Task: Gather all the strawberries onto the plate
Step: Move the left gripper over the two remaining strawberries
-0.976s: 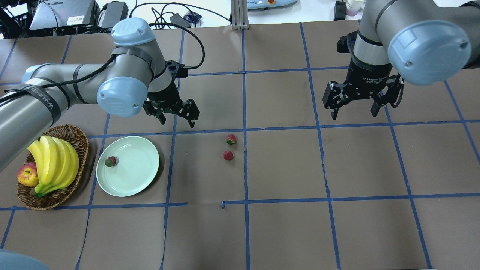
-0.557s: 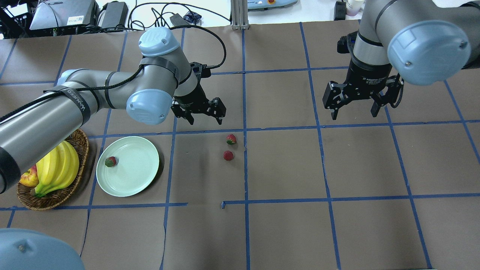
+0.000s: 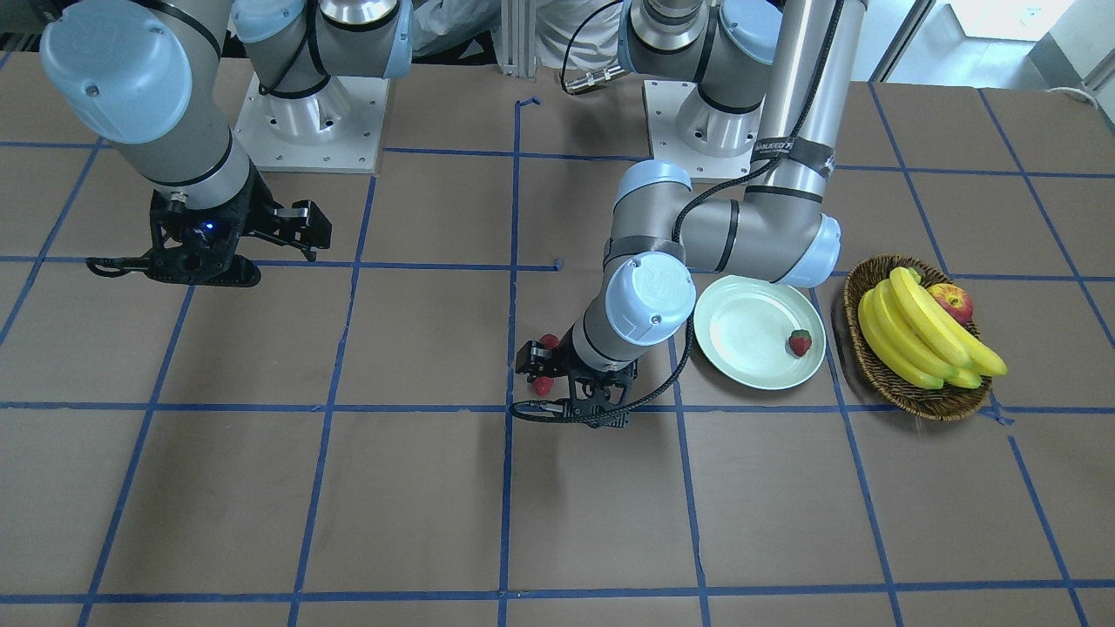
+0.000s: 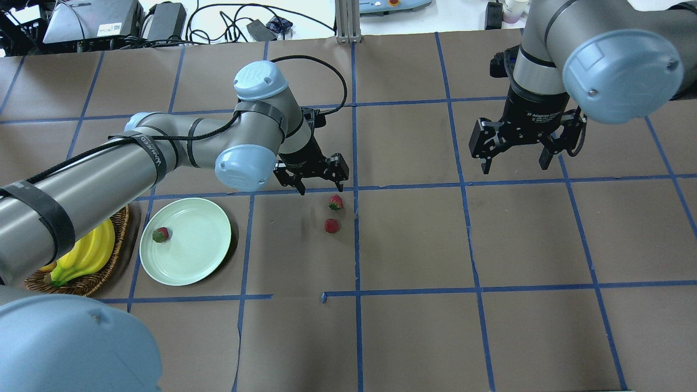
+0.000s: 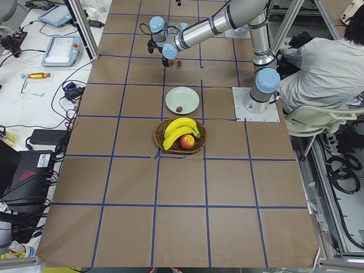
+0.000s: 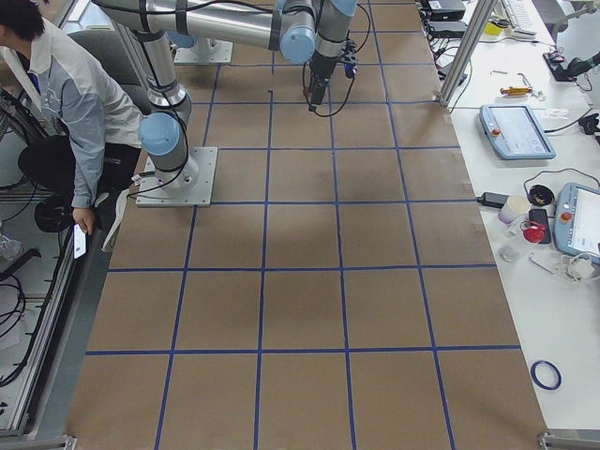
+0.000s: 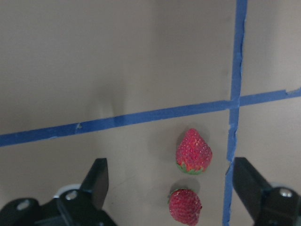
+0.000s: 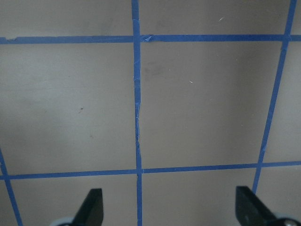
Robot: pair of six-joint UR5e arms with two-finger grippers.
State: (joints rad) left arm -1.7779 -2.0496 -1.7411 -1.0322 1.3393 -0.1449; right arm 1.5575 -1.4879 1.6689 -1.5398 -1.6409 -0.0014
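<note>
Left end effector (image 4: pixel 321 182), jaws spread wide, has swung away from the plate (image 4: pixel 199 247) and now hovers just short of two loose strawberries (image 4: pixel 336 202), framed between its fingers in the wrist view. One strawberry (image 4: pixel 160 234) sits plated, well behind it. Second pickup looks imminent. Right end effector (image 4: pixel 514 158) waits far off, jaws apart.

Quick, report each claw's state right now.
Left claw: open, holding nothing.
Right claw: open, holding nothing.
</note>
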